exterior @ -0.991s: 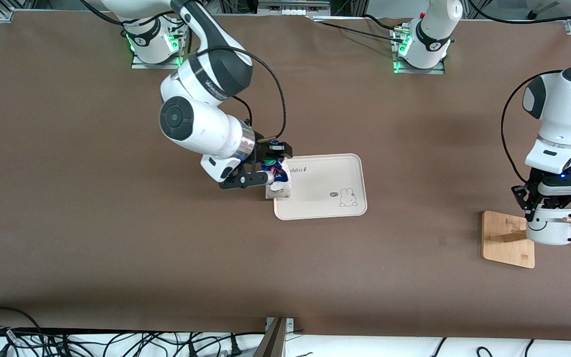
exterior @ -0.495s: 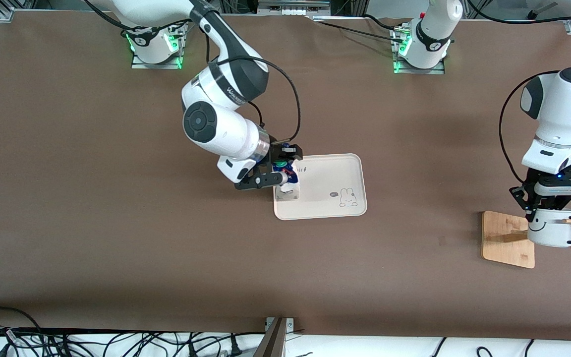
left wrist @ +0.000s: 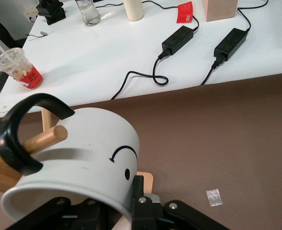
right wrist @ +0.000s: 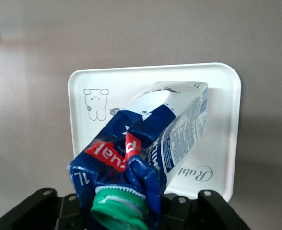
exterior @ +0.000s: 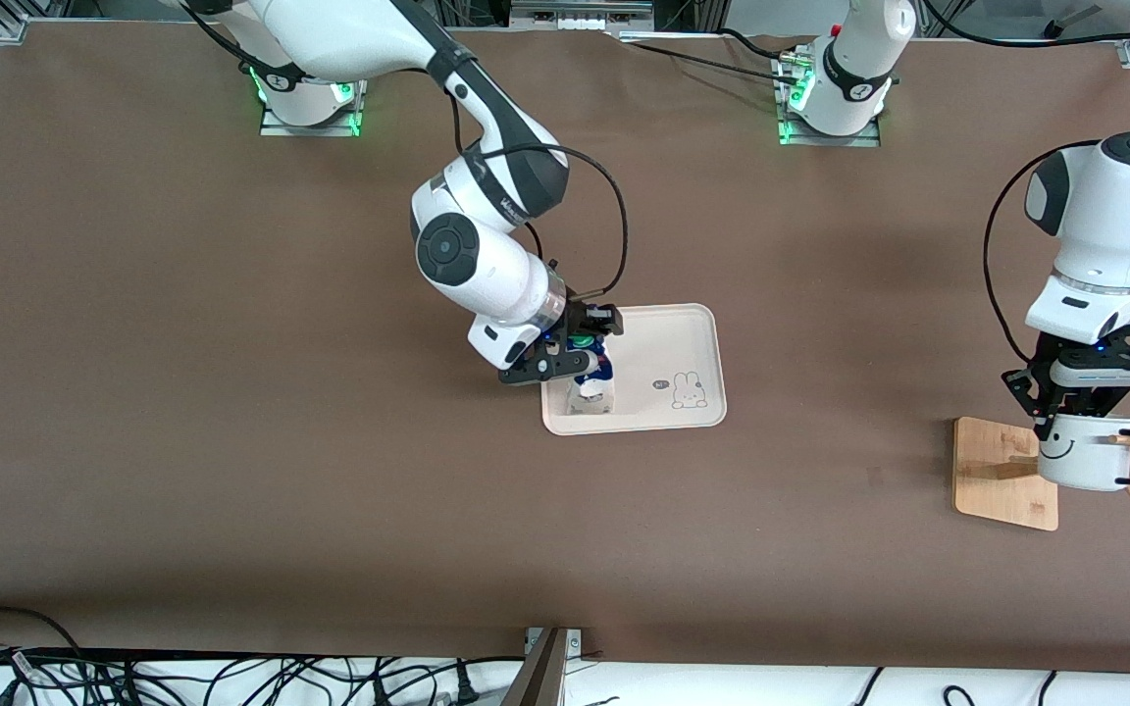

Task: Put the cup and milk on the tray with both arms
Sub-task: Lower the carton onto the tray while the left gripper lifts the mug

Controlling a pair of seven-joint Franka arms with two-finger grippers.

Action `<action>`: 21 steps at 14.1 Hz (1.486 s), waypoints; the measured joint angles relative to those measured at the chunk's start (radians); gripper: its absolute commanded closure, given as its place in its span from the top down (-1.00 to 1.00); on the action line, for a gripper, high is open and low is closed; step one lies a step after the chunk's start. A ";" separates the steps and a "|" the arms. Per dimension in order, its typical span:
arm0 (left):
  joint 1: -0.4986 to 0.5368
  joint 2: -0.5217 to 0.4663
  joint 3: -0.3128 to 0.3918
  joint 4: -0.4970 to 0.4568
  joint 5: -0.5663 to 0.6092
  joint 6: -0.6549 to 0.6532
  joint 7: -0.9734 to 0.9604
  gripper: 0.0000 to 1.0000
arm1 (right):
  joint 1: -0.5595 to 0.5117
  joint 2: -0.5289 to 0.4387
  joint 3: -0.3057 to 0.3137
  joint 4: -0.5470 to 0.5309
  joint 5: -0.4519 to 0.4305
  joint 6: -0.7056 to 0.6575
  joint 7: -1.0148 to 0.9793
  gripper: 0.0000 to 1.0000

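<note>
2 arms are in my front view, and I take them as that view runs. First comes my right gripper (exterior: 575, 355), clamped on the crumpled blue top of the milk (exterior: 590, 384), with the green cap (right wrist: 118, 207) right at the fingers in my right wrist view. It hangs over the tray (exterior: 683, 338), at the tray's end toward the right arm, and the carton's white lower body points down from the gripper at the tray surface; I cannot tell whether its base touches. The rabbit drawing (exterior: 690, 390) lies bare beside the carton, toward the left arm's end. Next, well apart toward the left arm's end of the table, my left gripper (exterior: 1065, 417) is closed on the rim of the cup (exterior: 1085, 461). The cup lies tilted on its side just below the gripper, over the wooden rack (exterior: 1001, 471), and a wooden peg (left wrist: 42, 139) passes through its black handle (left wrist: 16, 136).
</note>
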 measured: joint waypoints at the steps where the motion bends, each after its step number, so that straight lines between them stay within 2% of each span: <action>1: -0.007 -0.002 0.000 0.000 0.000 0.000 -0.006 -1.00 | 0.000 0.002 0.000 -0.001 0.000 0.000 0.000 -1.00; 7: -0.031 -0.020 -0.046 0.003 0.000 0.002 -0.026 -1.00 | 0.000 0.002 -0.003 -0.020 0.000 -0.017 0.045 -1.00; 13: -0.065 -0.027 -0.130 0.016 0.000 -0.028 -0.026 -1.00 | 0.000 -0.010 -0.003 -0.020 0.000 -0.166 0.098 -1.00; 15: -0.083 -0.033 -0.152 0.046 0.000 -0.141 -0.026 -1.00 | 0.000 -0.013 -0.003 -0.020 0.000 -0.178 0.098 -1.00; 21: -0.108 -0.049 -0.259 0.216 0.000 -0.626 -0.027 -1.00 | 0.000 -0.017 -0.006 -0.019 0.000 -0.134 0.080 -1.00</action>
